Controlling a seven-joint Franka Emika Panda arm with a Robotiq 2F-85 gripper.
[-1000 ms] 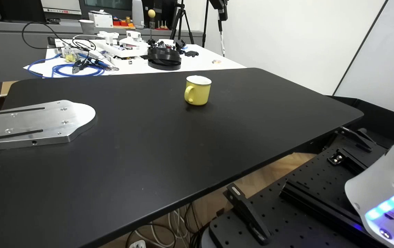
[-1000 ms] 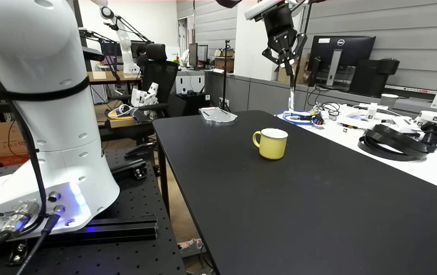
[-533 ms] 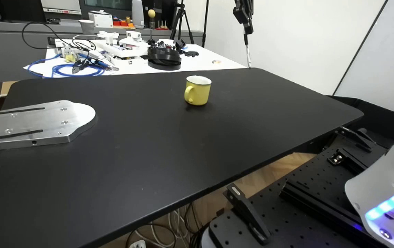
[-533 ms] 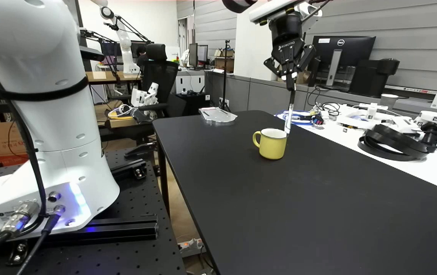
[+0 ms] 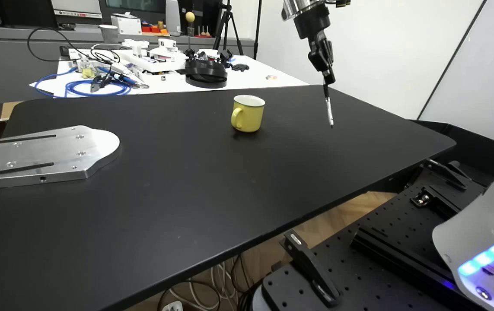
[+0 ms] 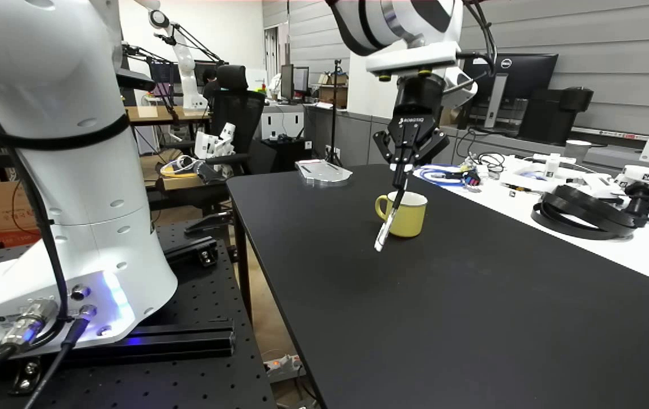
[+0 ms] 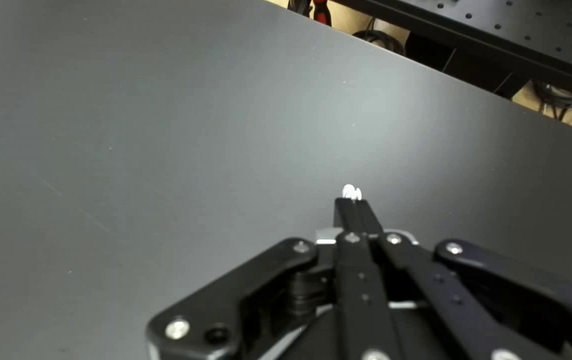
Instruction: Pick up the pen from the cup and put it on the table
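Note:
The yellow cup (image 5: 248,116) stands upright on the black table (image 5: 195,181); it also shows in an exterior view (image 6: 411,218). My gripper (image 5: 328,78) is shut on the pen (image 5: 329,111), which hangs down from the fingertips, dark above and whitish below. In an exterior view the gripper (image 6: 401,180) is over the table, and the tilted pen (image 6: 386,226) crosses in front of the cup. The pen is outside the cup; its tip is over the table, and I cannot tell the gap. In the wrist view the closed fingertips (image 7: 352,206) show only a white bit of the pen (image 7: 351,191).
A silver metal plate (image 5: 56,151) lies at one end of the table. A white table (image 5: 272,75) with cables and devices adjoins the far edge, with a black round object (image 6: 577,213) on it. The robot base (image 6: 91,267) stands beside the near edge.
My gripper has come down with the pen held throughout. The pen tip has moved from above the table's far edge to low over the table beside the cup. The cup has not moved.

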